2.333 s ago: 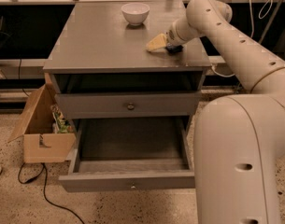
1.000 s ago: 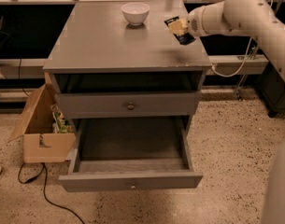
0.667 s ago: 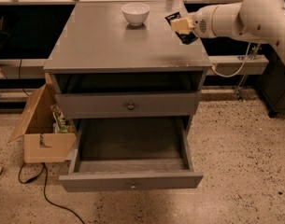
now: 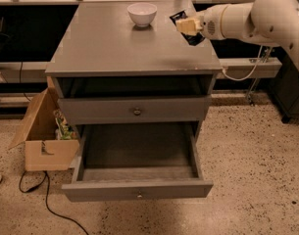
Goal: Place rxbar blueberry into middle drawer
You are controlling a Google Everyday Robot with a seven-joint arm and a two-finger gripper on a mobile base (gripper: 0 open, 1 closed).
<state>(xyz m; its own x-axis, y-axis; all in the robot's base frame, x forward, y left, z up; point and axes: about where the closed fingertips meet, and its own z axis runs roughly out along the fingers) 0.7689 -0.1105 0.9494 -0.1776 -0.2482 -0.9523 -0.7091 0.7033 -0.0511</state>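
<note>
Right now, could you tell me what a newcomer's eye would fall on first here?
Most likely the big white arm extending in from the right, its gripper shut on a dark snack bar over the right rear corner of the cabinet. Next comes the drawer pulled wide open low in the cabinet, and then the white bowl at the back of the cabinet top.

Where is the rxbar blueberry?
Upper right of the camera view: rxbar blueberry gripped in the pincer over the cabinet top's right rear corner, right of the white bowl.
</note>
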